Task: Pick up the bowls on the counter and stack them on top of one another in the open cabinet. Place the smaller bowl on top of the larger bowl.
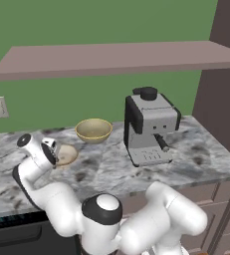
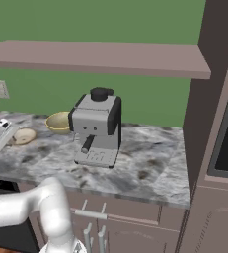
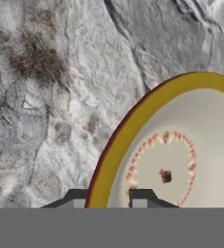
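one thin pinch on the small bowl's (image 3: 181, 160) rim by the gripper (image 3: 108, 197) could slip, tipping it onto the counter (image 3: 50, 97).

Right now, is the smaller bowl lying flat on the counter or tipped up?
Flat. The smaller bowl rests upright on the counter, cream inside facing up, with the gripper straddling its rim.

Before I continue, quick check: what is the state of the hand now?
Hand: closed on the rim of the smaller bowl, one finger on each side.
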Controlling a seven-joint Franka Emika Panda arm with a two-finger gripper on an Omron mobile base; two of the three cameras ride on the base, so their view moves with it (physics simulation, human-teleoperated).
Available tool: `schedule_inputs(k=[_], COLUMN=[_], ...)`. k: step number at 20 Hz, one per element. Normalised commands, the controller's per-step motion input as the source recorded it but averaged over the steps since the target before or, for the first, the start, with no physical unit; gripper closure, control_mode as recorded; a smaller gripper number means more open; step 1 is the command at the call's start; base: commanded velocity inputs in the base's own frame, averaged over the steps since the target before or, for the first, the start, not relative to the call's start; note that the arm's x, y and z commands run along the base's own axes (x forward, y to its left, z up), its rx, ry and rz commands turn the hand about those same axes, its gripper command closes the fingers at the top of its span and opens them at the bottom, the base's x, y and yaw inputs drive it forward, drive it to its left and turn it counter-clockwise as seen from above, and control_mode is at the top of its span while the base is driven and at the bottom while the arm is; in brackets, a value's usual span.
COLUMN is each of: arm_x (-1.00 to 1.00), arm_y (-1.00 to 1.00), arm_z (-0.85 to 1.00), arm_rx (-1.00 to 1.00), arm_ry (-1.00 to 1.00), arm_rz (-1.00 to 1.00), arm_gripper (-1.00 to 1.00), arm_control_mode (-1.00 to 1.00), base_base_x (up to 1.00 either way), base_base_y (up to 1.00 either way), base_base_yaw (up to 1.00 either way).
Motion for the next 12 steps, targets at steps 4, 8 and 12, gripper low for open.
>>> schedule_inputs(k=[4, 8, 12], arm_x=[-0.02, 0.0, 0.04], arm_y=[0.0, -0.03, -0.04], arm_z=[0.21, 0.25, 0.25], arm_rx=[0.0, 0.0, 0.0], arm_ry=[-0.12, -0.08, -0.07], arm_rz=[0.0, 0.0, 0.0], arm_gripper=[1.0, 1.0, 1.0], arm_control_mode=[-1.0, -1.0, -1.0], base_base_x=[0.0, 0.0, 0.0], base_base_y=[0.0, 0.0, 0.0], base_base_yaw=[0.0, 0.0, 0.0])
